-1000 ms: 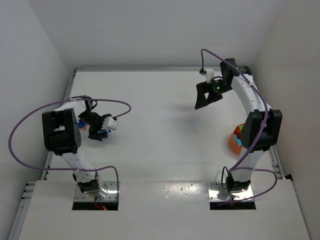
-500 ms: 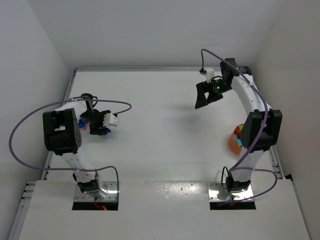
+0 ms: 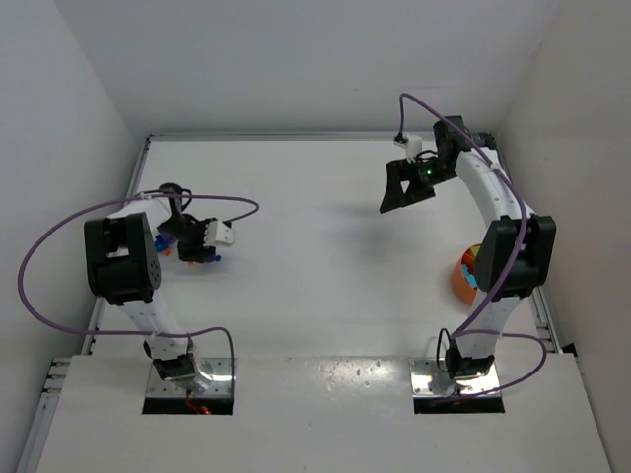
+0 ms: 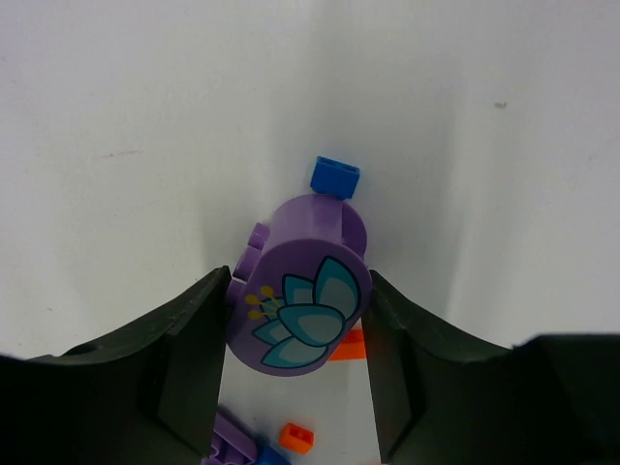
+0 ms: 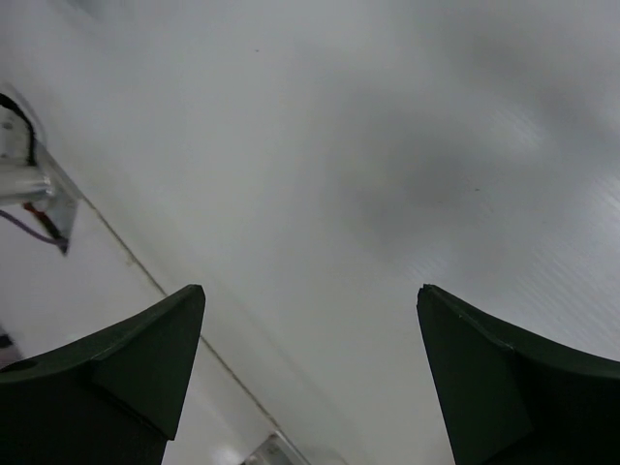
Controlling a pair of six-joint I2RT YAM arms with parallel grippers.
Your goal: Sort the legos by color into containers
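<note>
Both jaws of the left gripper now pinch the round purple flower-printed plastic brick at the left — pickup looks underway — right gripper spread wide.

Left arm folded low, left end effector clamped on both flanks of purple lego. Right arm stretched forward, right end effector raised, jaws wide.

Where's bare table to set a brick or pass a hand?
Free: the wide middle of the table, between the left pincer and the orange bowl; also the far strip by the back wall. Crowded: around the left pincer, where the purple flower-print lego, blue brick and orange bricks cluster.
</note>
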